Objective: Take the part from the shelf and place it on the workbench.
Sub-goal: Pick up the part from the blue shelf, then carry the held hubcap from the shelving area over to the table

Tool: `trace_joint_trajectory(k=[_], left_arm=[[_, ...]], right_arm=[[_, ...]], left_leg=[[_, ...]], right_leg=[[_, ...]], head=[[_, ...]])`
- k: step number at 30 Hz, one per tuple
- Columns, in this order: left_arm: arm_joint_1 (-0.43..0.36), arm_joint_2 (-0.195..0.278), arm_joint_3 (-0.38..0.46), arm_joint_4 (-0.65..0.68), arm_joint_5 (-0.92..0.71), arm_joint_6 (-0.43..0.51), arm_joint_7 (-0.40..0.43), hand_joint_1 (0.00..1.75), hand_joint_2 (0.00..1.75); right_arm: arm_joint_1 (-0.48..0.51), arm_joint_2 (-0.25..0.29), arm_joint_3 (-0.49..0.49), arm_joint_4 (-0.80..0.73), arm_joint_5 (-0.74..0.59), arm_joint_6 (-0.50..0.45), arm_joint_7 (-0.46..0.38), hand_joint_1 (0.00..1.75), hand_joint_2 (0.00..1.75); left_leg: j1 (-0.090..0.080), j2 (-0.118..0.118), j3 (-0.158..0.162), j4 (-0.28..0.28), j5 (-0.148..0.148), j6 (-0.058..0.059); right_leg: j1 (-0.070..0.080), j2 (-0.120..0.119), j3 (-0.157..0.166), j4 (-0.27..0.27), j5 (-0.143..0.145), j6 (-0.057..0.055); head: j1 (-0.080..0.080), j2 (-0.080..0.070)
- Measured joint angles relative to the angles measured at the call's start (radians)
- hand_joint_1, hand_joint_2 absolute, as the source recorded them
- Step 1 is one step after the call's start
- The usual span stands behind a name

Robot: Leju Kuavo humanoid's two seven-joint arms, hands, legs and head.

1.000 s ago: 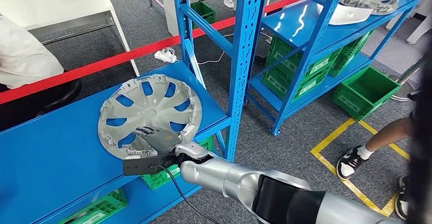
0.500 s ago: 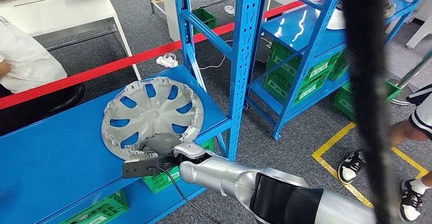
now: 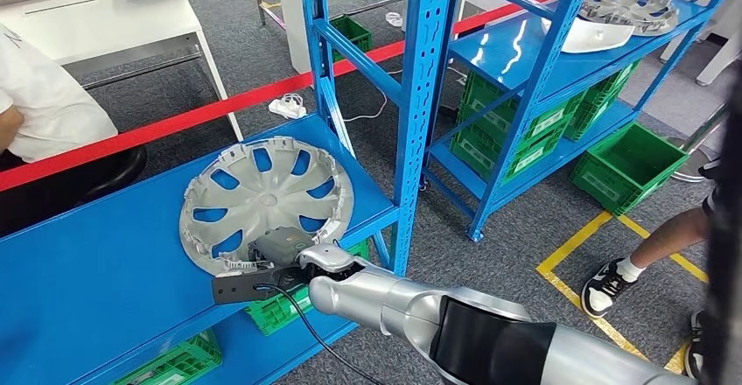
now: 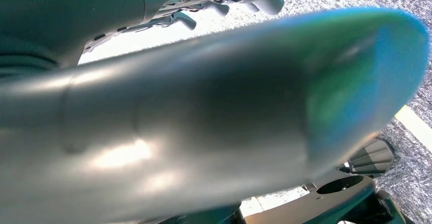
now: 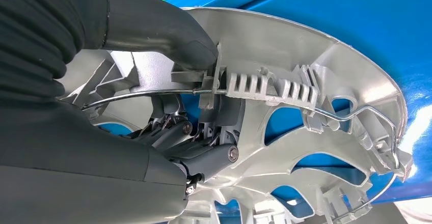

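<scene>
Right wrist view shows my right hand [image 5: 168, 107] pinching the silver plastic hubcap's [image 5: 316, 127] near rim; that thin edge grip could slip off-balance.

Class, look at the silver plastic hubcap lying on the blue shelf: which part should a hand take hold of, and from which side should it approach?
Grip the rim of the silver plastic hubcap at the edge nearest the robot, coming from the open front of the blue shelf. The cap lies flat with its ribbed inner side and wire ring up, so the thin raised rim suits a pinch. The right hand grips it so, thumb over the rim.
</scene>
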Motion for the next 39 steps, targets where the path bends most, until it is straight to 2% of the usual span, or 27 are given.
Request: trace_joint_trajectory(k=[3,7,11,15,19,23,28,39], left_arm=[[0.002,0.0,0.004,0.0,0.002,0.001,-0.001,0.0,0.0],[0.009,0.0,0.014,0.0,0.006,0.006,-0.014,0.0,1.75],[0.022,0.001,0.019,0.001,0.001,0.018,-0.023,0.0,1.75],[0.027,0.0,0.023,0.001,-0.015,0.02,-0.034,0.0,1.75],[0.027,0.0,0.024,0.001,-0.018,0.02,-0.044,0.0,1.75],[0.026,0.0,0.025,0.001,-0.018,0.027,-0.057,0.0,1.75],[0.026,-0.002,0.032,0.001,-0.018,0.035,-0.058,0.0,1.75],[0.026,-0.003,0.047,0.001,-0.011,0.065,-0.065,0.0,1.75]], right_arm=[[-0.002,0.0,0.0,-0.002,-0.004,-0.017,-0.007,1.75,1.75],[0.0,-0.004,-0.004,-0.043,-0.02,-0.107,-0.062,1.75,1.75],[0.037,-0.045,-0.032,-0.268,-0.041,-0.204,-0.123,1.75,1.75],[0.063,-0.085,-0.048,-0.542,-0.048,-0.213,-0.142,1.75,1.75],[0.079,-0.109,-0.054,-0.704,-0.051,-0.22,-0.164,1.75,1.75],[0.087,-0.13,-0.057,-0.813,-0.055,-0.237,-0.207,1.75,1.75],[0.096,-0.142,-0.057,-0.907,-0.06,-0.238,-0.215,1.75,1.75],[0.114,-0.168,-0.057,-0.968,-0.071,-0.247,-0.221,1.75,1.75]], left_leg=[[0.0,0.0,0.0,0.0,-0.001,0.0],[0.0,0.0,-0.001,0.0,0.0,0.0],[-0.001,0.002,-0.011,0.0,0.003,-0.001],[-0.001,0.003,-0.022,0.0,0.005,0.0],[-0.001,0.001,-0.028,0.0,0.005,-0.001],[-0.001,0.002,-0.03,0.0,0.004,-0.001],[-0.001,0.001,-0.031,0.0,0.004,-0.001],[-0.001,0.001,-0.032,0.0,0.004,-0.001]], right_leg=[[0.0,0.0,0.0,0.0,-0.001,0.0],[0.001,0.0,0.0,0.0,0.0,0.001],[0.002,0.004,-0.012,0.0,0.006,0.002],[0.002,0.006,-0.023,0.001,0.008,0.001],[0.002,0.003,-0.028,0.001,0.007,0.0],[0.002,0.004,-0.031,0.001,0.007,0.0],[0.002,0.004,-0.032,0.001,0.006,0.0],[0.002,0.003,-0.032,0.001,0.006,0.0]], head=[[0.0,0.0],[0.0,0.0],[0.0,0.0],[0.0,0.0],[0.0,0.0],[0.0,0.0],[0.0,0.0],[0.0,0.0]])
